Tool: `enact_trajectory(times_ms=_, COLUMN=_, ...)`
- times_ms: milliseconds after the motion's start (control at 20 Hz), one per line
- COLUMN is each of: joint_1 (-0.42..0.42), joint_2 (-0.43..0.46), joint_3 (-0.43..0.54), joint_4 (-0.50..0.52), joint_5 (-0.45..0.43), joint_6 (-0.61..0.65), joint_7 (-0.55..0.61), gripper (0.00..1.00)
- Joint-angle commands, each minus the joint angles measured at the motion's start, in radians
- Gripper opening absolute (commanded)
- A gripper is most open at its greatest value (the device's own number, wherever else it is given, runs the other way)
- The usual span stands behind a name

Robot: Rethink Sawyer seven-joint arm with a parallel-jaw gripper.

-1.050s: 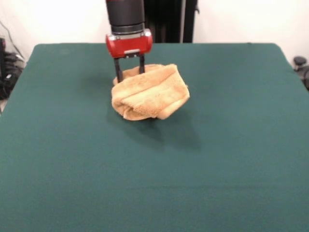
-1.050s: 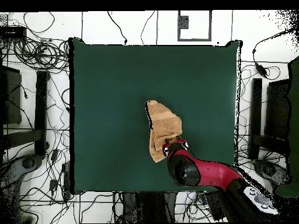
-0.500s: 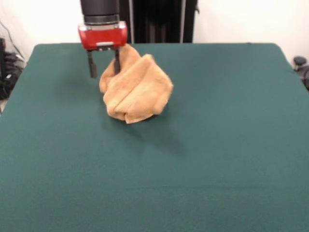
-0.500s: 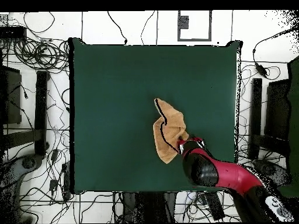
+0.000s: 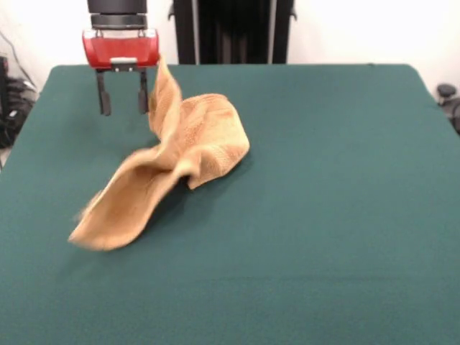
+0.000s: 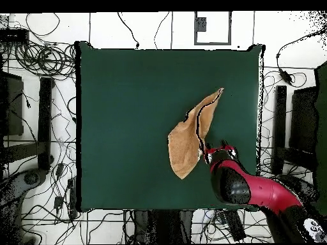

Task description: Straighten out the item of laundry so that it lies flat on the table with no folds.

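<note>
From my front camera, the blurred lower corner of the tan-orange terry-cloth towel (image 5: 169, 169) hung over the left part of the dark green cloth-covered table (image 5: 330, 215). Just right of that and higher up, I saw the red and black claw (image 5: 123, 104) with its two dark fingers (image 5: 105, 100) spread apart; the towel's raised edge rose beside the finger on the right in this view, though I could not tell whether it touched. Further right, the towel's bunched, folded bulk rested on the table near its middle.
</note>
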Motion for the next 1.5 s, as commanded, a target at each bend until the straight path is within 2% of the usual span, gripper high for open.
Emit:
enact_trajectory(times_ms=50, joint_1=0.113, joint_2=0.028, joint_3=0.028, joint_4=-0.050, joint_5=-0.082, joint_6=-0.265, joint_7=0.116, gripper=1.00)
enact_trajectory(times_ms=250, joint_1=0.103, joint_2=0.053, joint_3=0.048, joint_4=-0.067, joint_5=-0.101, joint_6=-0.241, joint_7=0.132, gripper=1.00)
enact_trajectory(times_ms=450, joint_1=0.033, joint_2=0.031, joint_3=0.138, joint_4=-0.052, joint_5=-0.103, joint_6=-0.099, joint_7=0.114, gripper=1.00)
enact_trajectory(times_ms=600, joint_1=0.019, joint_2=-0.058, joint_3=0.155, joint_4=0.012, joint_5=-0.038, joint_6=0.030, joint_7=0.100, gripper=1.00)
enact_trajectory(times_ms=800, joint_1=0.021, joint_2=-0.207, joint_3=0.151, joint_4=0.108, joint_5=0.029, joint_6=0.124, joint_7=0.112, gripper=1.00)
enact_trajectory(times_ms=1050, joint_1=-0.010, joint_2=-0.265, joint_3=0.181, joint_4=0.164, joint_5=0.057, joint_6=0.173, joint_7=0.116, gripper=1.00)
enact_trajectory(times_ms=1300, joint_1=-0.092, joint_2=-0.408, joint_3=0.259, joint_4=0.246, joint_5=0.147, joint_6=0.302, joint_7=0.051, gripper=1.00)
enact_trajectory(times_ms=1500, joint_1=-0.124, joint_2=-0.458, joint_3=0.288, joint_4=0.281, joint_5=0.186, joint_6=0.328, joint_7=0.037, gripper=1.00)
